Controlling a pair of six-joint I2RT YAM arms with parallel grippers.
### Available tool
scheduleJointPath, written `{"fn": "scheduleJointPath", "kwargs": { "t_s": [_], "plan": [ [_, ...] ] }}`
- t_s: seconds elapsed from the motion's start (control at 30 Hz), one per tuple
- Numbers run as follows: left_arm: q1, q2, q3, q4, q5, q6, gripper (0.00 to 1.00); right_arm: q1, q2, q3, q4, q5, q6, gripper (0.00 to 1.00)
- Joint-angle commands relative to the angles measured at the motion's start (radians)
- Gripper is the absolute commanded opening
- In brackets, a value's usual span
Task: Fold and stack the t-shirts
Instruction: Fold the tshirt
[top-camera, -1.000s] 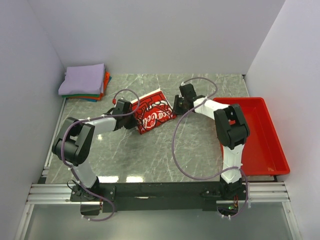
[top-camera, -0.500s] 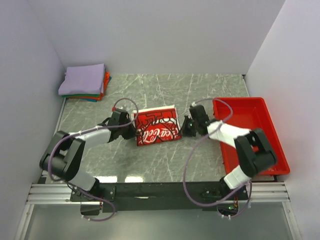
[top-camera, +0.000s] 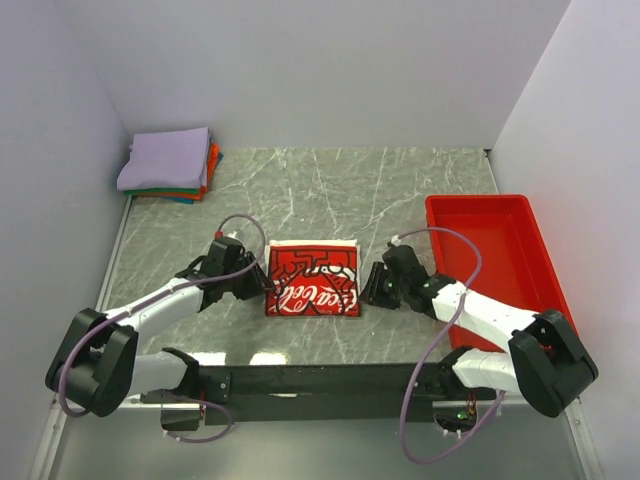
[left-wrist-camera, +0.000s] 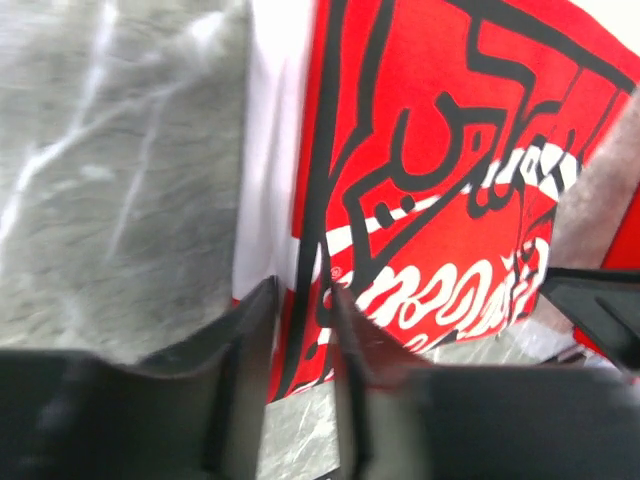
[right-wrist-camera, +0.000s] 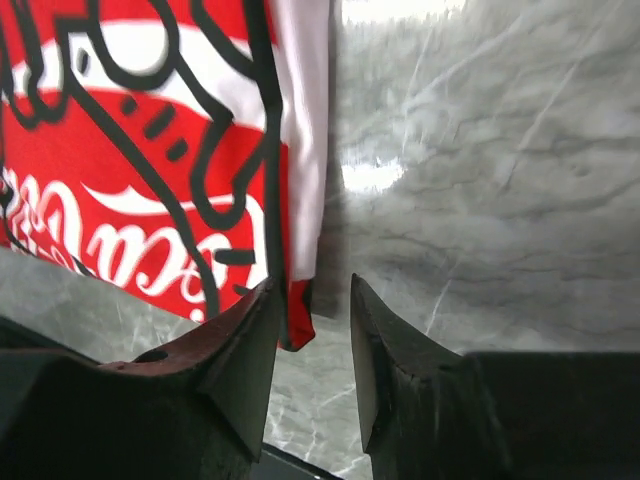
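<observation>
T-shirt folded flat on the surface; left hand narrowly parted, right hand wider, straddling its hems. I want both lifted straight off, no dragging.

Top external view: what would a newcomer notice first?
The folded t-shirt with the big red print lies flat in the middle of the table, the left gripper at its left edge and the right gripper at its right edge. A lavender-topped stack of folded t-shirts sits in the far left corner; a red tray lies along the right side.

Grey marbled tabletop enclosed by plain white walls.
</observation>
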Motion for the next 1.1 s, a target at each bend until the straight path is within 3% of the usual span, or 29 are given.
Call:
{"fn": "scheduleJointPath", "kwargs": {
  "t_s": [0.0,0.07,0.17,0.47,0.77,0.87,1.0,1.07],
  "plan": [
    [0.009,-0.017,0.085,-0.059,-0.059,0.043,0.38,-0.001,-0.015,0.108,-0.082,0.117,-0.04,0.42],
    [0.018,-0.009,0.124,-0.076,-0.07,0.05,0.46,-0.001,0.004,0.175,-0.113,0.169,-0.052,0.42],
    [0.035,0.032,0.183,-0.084,-0.079,0.062,0.48,-0.007,0.069,0.271,-0.131,0.232,-0.078,0.42],
    [0.055,0.267,0.375,-0.076,-0.125,0.059,0.41,-0.057,0.408,0.553,-0.136,0.25,-0.13,0.4],
    [0.061,0.462,0.521,-0.093,-0.185,0.059,0.36,-0.119,0.608,0.729,-0.161,0.197,-0.155,0.35],
    [0.07,0.497,0.545,-0.095,-0.185,0.063,0.32,-0.145,0.651,0.769,-0.171,0.157,-0.17,0.25],
    [0.082,0.529,0.562,-0.09,-0.182,0.065,0.21,-0.166,0.682,0.791,-0.174,0.132,-0.176,0.04],
    [0.085,0.54,0.57,-0.087,-0.176,0.063,0.13,-0.178,0.686,0.791,-0.17,0.132,-0.178,0.02]
  ]
}}
